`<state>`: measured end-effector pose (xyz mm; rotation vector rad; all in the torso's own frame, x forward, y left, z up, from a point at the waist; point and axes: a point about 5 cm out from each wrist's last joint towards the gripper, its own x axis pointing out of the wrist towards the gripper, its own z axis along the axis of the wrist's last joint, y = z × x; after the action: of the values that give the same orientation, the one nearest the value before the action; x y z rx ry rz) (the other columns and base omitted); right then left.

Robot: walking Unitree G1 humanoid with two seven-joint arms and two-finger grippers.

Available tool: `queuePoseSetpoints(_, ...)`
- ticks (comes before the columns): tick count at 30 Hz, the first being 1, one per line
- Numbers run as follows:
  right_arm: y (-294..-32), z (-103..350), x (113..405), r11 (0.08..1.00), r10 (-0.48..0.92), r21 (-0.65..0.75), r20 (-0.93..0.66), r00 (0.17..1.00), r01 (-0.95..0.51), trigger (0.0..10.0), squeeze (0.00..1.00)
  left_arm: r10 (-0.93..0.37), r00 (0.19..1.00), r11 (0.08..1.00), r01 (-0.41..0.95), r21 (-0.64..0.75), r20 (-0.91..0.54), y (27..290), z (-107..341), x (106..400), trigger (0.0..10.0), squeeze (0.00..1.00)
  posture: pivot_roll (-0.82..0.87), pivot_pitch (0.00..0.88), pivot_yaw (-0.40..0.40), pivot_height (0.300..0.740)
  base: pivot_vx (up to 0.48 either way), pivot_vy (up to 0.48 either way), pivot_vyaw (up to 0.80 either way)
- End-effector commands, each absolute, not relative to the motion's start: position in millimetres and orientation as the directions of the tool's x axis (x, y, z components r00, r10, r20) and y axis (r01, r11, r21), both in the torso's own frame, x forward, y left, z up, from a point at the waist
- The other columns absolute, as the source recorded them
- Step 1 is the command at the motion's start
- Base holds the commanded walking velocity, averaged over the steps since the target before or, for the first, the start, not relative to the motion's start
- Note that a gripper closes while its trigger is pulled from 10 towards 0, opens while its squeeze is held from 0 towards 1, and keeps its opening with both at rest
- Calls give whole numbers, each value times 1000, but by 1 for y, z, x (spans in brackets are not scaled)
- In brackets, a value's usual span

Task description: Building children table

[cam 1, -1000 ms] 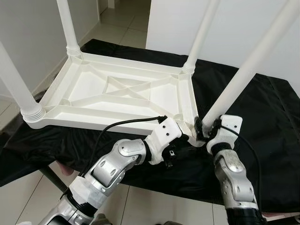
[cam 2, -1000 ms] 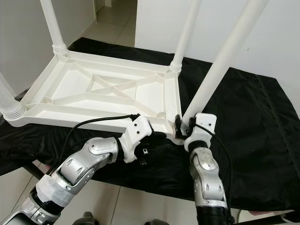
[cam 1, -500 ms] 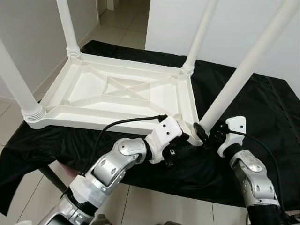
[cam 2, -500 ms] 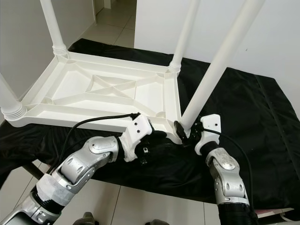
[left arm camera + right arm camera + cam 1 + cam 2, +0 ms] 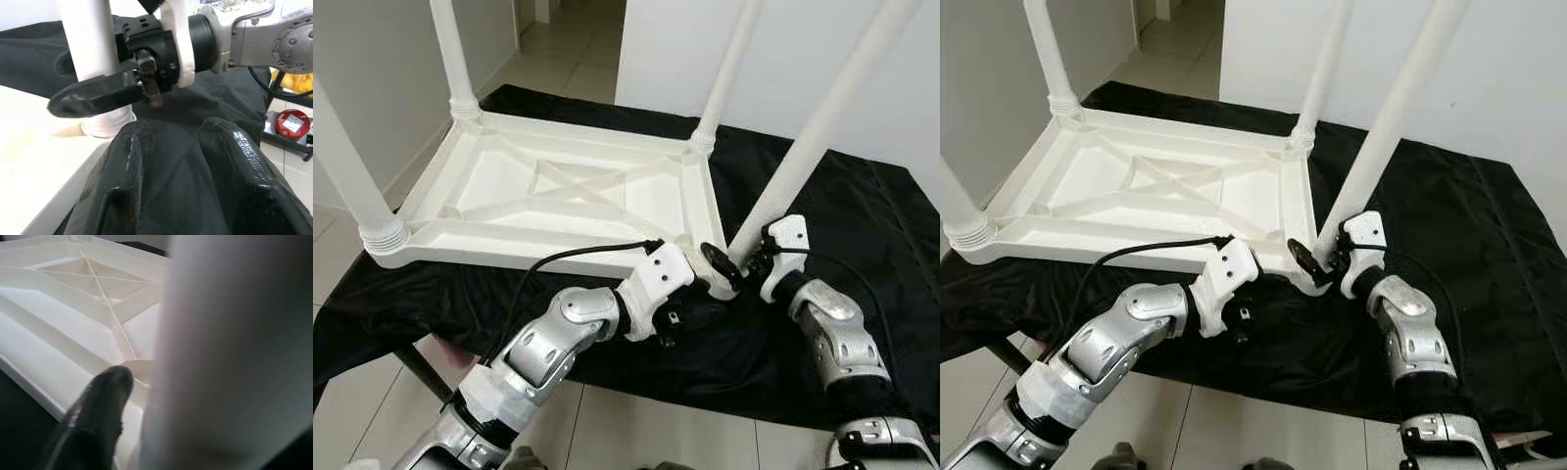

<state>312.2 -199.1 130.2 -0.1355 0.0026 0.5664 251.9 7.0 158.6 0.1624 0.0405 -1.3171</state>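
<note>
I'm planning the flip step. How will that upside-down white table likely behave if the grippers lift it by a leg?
The table looks like thin, ribbed moulded plastic, so probably light yet fairly stiff. Its legs, like the near-right leg, are smooth and round, so the right gripper at its base may slip. Tall legs could make it tip awkwardly.
</note>
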Motion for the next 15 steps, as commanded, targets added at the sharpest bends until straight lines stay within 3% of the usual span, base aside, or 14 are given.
queuePoseSetpoints(1,-196,123,311,815,562,-121,-76,824,-567,0,0,-974,185,173,980,95,-130,6,159,249,10000,0,84,0,-98,740,0,0,0)
queuePoseSetpoints(11,-207,114,305,831,544,-86,-81,835,-550,0,0,-975,178,167,982,94,-131,4,159,248,10000,0,72,0,-87,740,0,0,0)
queuePoseSetpoints(12,-211,112,303,848,522,-62,-69,850,-526,9020,0,-976,174,162,982,96,-132,4,159,248,10000,0,68,0,-84,740,0,0,0)
queuePoseSetpoints(13,-211,112,303,848,522,-62,-69,850,-526,9020,0,-976,174,162,982,96,-132,4,159,248,10000,0,68,0,-84,740,0,0,0)
queuePoseSetpoints(14,-212,112,302,860,504,-48,-62,861,-507,10000,0,-976,172,160,982,96,-132,4,159,248,10000,0,68,0,-84,740,0,0,0)
queuePoseSetpoints(15,-215,112,302,877,474,-52,-62,878,-477,10000,0,-977,170,158,983,96,-132,4,159,247,10000,0,67,0,-83,740,0,0,0)
